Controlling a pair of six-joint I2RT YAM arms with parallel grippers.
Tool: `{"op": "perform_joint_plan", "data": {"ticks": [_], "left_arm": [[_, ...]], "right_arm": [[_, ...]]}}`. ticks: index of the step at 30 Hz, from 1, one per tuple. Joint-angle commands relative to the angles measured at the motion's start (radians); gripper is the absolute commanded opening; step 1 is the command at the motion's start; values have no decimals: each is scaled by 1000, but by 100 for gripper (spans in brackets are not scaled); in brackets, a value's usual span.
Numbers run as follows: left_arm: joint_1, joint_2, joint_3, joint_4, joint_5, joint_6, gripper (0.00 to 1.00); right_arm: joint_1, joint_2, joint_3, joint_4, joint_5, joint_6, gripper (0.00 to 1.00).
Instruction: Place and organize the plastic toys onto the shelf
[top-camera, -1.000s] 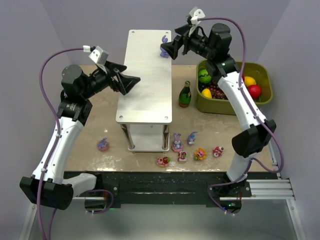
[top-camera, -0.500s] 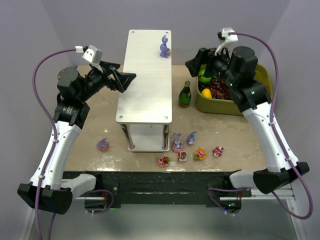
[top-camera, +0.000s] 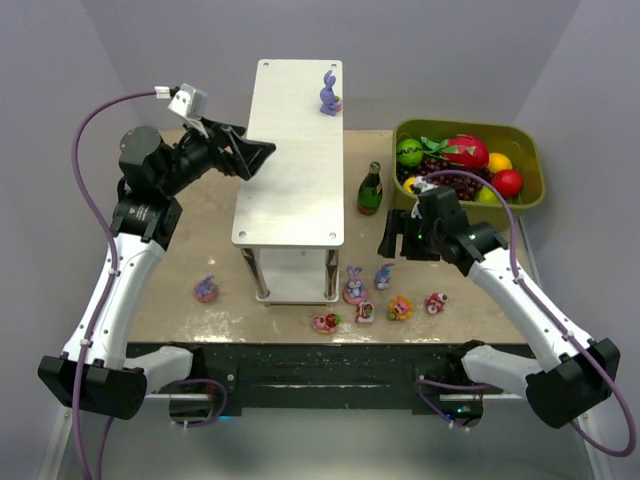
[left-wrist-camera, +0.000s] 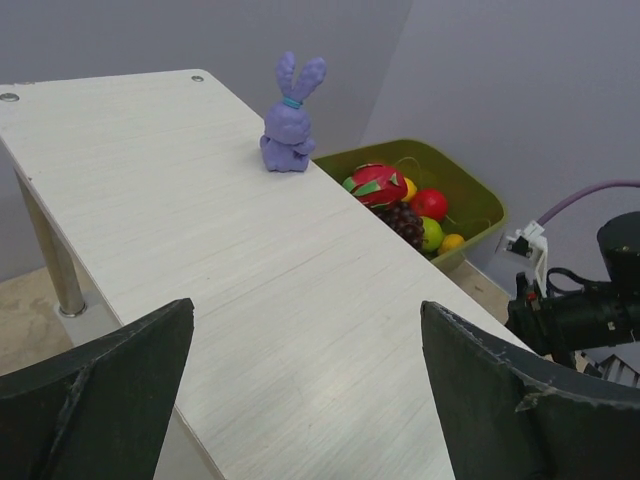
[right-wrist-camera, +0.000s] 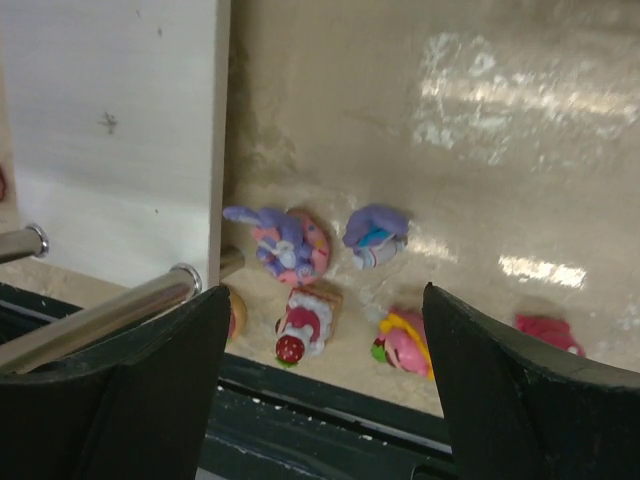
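Note:
The shelf (top-camera: 290, 160) stands mid-table, and a purple bunny (top-camera: 329, 92) stands upright at the far right of its top board. The bunny also shows in the left wrist view (left-wrist-camera: 290, 115). My left gripper (top-camera: 255, 158) is open and empty over the board's left edge (left-wrist-camera: 306, 303). My right gripper (top-camera: 392, 240) is open and empty, low over the loose toys at the front (right-wrist-camera: 326, 292). Below it lie a bunny on a pink base (right-wrist-camera: 288, 245), a purple figurine on its side (right-wrist-camera: 375, 232), a strawberry cake piece (right-wrist-camera: 308, 318) and a pink-and-yellow piece (right-wrist-camera: 408, 342).
An olive-green bin (top-camera: 530, 145) of fruit sits at the back right, with a dark green bottle (top-camera: 370, 190) beside the shelf. Another small toy (top-camera: 206, 290) lies left of the shelf legs. A pink-red piece (top-camera: 325, 322) and a red one (top-camera: 436, 302) lie near the front edge.
My right gripper has left the purple bunny standing on the shelf top and swung down and forward to hover over the toys at the front. My left gripper has shifted only slightly.

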Motion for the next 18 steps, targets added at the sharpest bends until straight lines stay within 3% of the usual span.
{"op": "perform_joint_plan", "data": {"ticks": [1, 7, 18], "left_arm": [[6, -14, -26, 48, 37, -43, 99], [6, -19, -38, 51, 61, -49, 100], [6, -24, -40, 51, 74, -48, 100]], "right_arm": [[112, -14, -114, 61, 87, 122, 81], [148, -54, -298, 292, 124, 77, 75], [148, 128, -319, 461, 190, 50, 64]]}}
